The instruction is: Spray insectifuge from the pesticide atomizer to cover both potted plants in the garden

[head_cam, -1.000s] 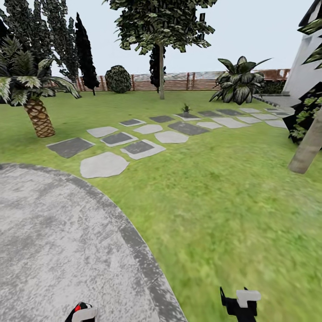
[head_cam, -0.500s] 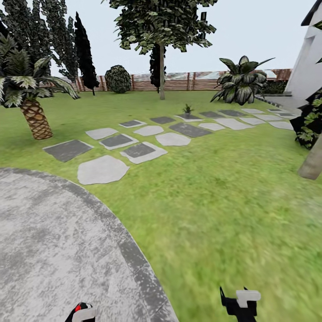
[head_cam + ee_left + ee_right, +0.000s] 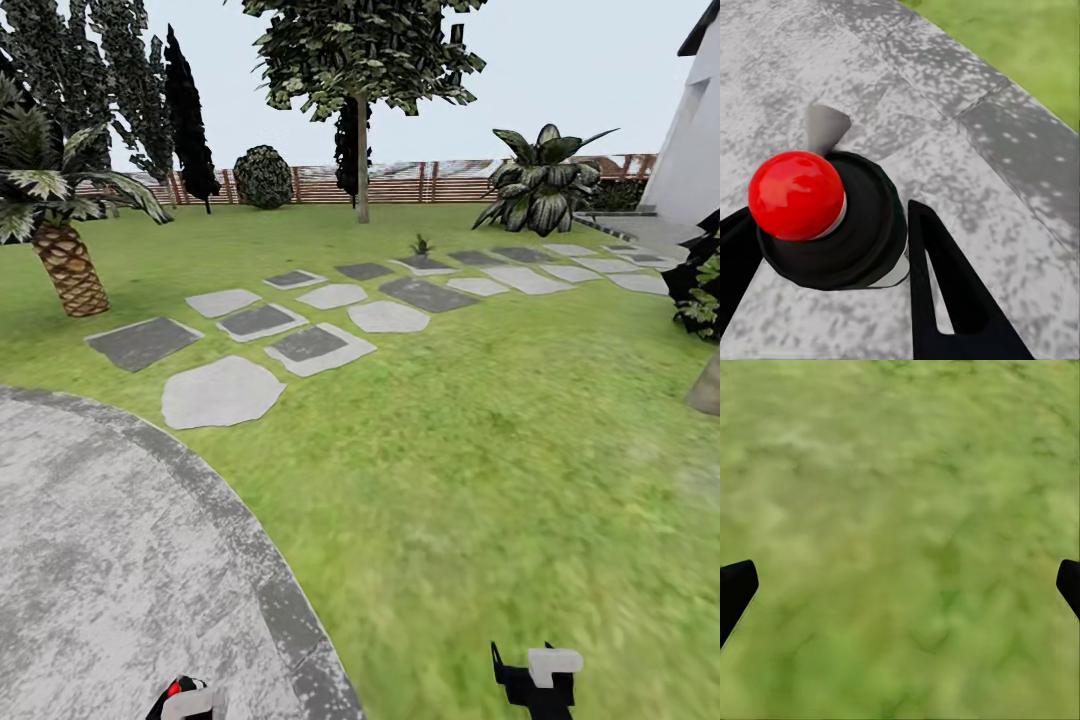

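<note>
Sprayer in hand, crossing the garden

My left pincer (image 3: 832,247) clamps the dark cylindrical atomizer with red-knobbed head (image 3: 825,217) over grey paving (image 3: 967,97); light, rigid, slick-sided, best held mid-body. My right pincer (image 3: 900,585) hangs wide over lawn (image 3: 900,472); one small potted rosette (image 3: 421,245) stands far ahead.

No text, label, brand, number or sign can be read anywhere in these views, neither between the jaws nor out across the garden.

Scaly-trunked palm (image 3: 62,240) at nine o'clock, tall leafy tree (image 3: 360,90) at twelve beside a round dark bush (image 3: 264,176), broad-leaved bush (image 3: 540,185) at one, white building wall (image 3: 690,150) at two.
</note>
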Available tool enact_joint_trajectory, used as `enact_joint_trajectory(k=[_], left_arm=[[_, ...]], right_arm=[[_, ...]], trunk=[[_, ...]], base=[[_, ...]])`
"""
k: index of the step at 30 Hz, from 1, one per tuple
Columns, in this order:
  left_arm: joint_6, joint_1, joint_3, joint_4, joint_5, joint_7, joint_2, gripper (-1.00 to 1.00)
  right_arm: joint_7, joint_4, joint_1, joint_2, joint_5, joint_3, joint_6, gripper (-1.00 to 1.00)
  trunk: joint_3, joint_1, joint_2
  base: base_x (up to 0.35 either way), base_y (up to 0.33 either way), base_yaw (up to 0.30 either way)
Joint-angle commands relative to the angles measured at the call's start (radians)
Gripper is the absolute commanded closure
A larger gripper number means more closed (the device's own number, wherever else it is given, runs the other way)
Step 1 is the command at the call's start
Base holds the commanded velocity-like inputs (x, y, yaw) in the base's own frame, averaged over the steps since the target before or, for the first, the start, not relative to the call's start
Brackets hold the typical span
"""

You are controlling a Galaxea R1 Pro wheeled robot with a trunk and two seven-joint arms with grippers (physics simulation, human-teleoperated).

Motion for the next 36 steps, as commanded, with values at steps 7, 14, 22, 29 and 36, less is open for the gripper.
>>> enact_joint_trajectory(k=[7,14,22,29,36], left_arm=[[-0.003,0.000,-0.002,0.001,0.006,-0.001,0.000,1.00],[-0.003,0.000,-0.002,0.001,0.006,-0.001,0.000,1.00],[-0.003,0.000,-0.002,0.001,0.006,-0.001,0.000,1.00],[-0.003,0.000,-0.002,0.001,0.006,-0.001,0.000,1.00],[-0.003,0.000,-0.002,0.001,0.006,-0.001,0.000,1.00]], right_arm=[[-0.003,0.000,0.000,0.000,-0.008,0.009,-0.002,-1.00],[-0.003,0.000,0.000,0.000,-0.008,0.009,-0.002,-1.00],[-0.003,0.000,0.000,0.001,-0.008,0.009,-0.002,-1.00],[-0.003,0.000,0.000,0.001,-0.008,0.009,-0.002,-1.00],[-0.003,0.000,0.000,0.001,-0.008,0.009,-0.002,-1.00]], trunk=[[-0.001,0.000,0.000],[-0.001,0.000,0.000],[-0.001,0.000,0.000],[-0.001,0.000,0.000],[-0.001,0.000,0.000]], base=[[0.337,0.000,0.000],[0.337,0.000,0.000],[0.337,0.000,0.000],[0.337,0.000,0.000],[0.337,0.000,0.000]])
